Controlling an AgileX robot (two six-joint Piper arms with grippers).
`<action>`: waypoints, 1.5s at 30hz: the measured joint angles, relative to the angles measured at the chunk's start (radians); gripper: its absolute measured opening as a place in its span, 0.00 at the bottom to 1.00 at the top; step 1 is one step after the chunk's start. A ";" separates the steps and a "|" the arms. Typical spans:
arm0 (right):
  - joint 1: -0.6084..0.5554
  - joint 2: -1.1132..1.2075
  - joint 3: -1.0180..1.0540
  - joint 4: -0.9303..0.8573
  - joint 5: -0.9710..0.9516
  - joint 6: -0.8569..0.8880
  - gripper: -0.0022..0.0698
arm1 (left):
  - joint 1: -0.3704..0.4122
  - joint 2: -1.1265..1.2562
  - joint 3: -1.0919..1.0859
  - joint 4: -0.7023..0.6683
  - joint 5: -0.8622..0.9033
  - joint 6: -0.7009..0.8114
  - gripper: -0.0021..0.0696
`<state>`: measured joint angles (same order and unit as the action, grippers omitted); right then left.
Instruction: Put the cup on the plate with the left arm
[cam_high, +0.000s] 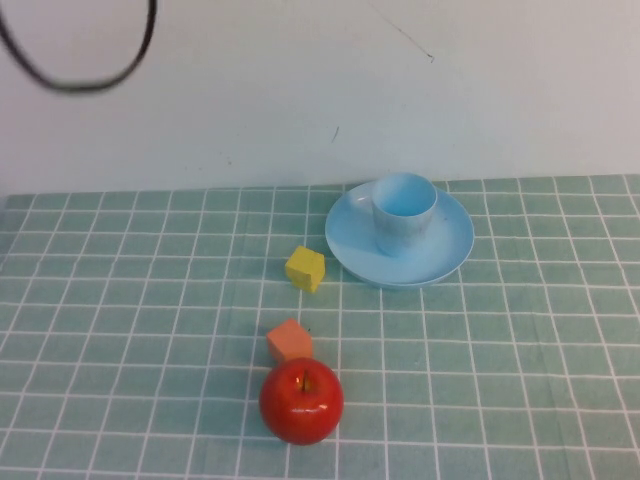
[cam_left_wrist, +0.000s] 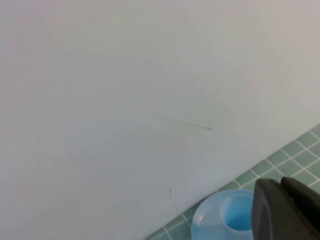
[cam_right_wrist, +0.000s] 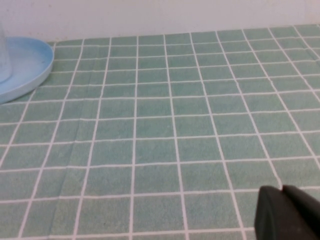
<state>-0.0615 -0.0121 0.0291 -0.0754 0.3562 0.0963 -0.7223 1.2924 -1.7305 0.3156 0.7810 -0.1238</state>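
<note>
The light blue cup (cam_high: 404, 212) stands upright on the round light blue plate (cam_high: 445, 255) at the back of the table, right of centre. Neither arm shows in the high view. In the left wrist view my left gripper (cam_left_wrist: 281, 187) is shut and empty, raised above and apart from the cup (cam_left_wrist: 237, 220) and plate (cam_left_wrist: 205, 222), facing the white wall. In the right wrist view my right gripper (cam_right_wrist: 282, 190) is shut and empty low over the tiled cloth, with the plate's edge (cam_right_wrist: 25, 65) far off to one side.
A yellow block (cam_high: 305, 268) lies just left of the plate. An orange block (cam_high: 290, 340) and a red apple (cam_high: 301, 401) sit nearer the front. A black cable loop (cam_high: 100, 80) hangs at the top left. Green checked cloth (cam_high: 520, 380) covers the table.
</note>
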 joint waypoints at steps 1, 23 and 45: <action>0.000 0.000 0.000 0.000 0.000 0.000 0.03 | 0.000 -0.036 0.073 0.003 -0.040 -0.014 0.03; 0.000 0.000 0.000 0.000 0.000 0.000 0.03 | 0.004 -0.212 0.576 0.046 -0.099 -0.062 0.03; 0.000 0.000 0.000 0.000 0.000 0.000 0.03 | 0.446 -1.011 1.474 -0.094 -0.925 -0.343 0.03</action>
<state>-0.0615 -0.0121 0.0291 -0.0754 0.3562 0.0963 -0.2758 0.2809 -0.2567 0.2212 -0.1441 -0.4664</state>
